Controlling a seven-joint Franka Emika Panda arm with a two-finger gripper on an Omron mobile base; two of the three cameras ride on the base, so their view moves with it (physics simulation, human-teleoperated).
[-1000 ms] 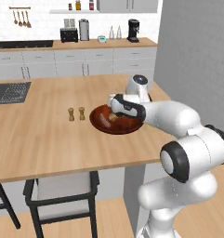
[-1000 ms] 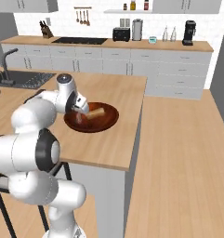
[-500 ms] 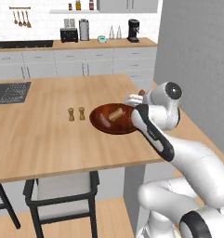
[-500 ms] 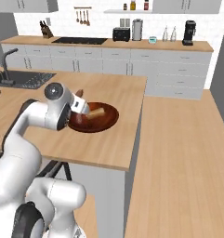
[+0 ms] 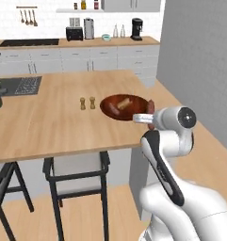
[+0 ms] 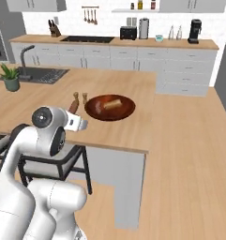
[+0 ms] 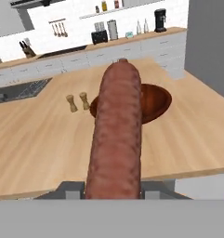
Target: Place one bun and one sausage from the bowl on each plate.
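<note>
The gripper (image 7: 112,188) is pinching a sausage (image 7: 117,135), which in the hand view is stretching lengthwise away from the fingers. The left base view is showing the sausage's (image 5: 150,109) end poking up beside the hand, past the bowl (image 5: 124,107) rim. The right base view is revealing a bun (image 6: 111,103) lying in the bowl (image 6: 109,107), beside two shakers (image 6: 79,100) on the counter (image 6: 124,129).

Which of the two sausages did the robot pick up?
The sausage clamped upright in the gripper, off the counter. The other sausage lies flat in the bowl beside the bun.
</note>
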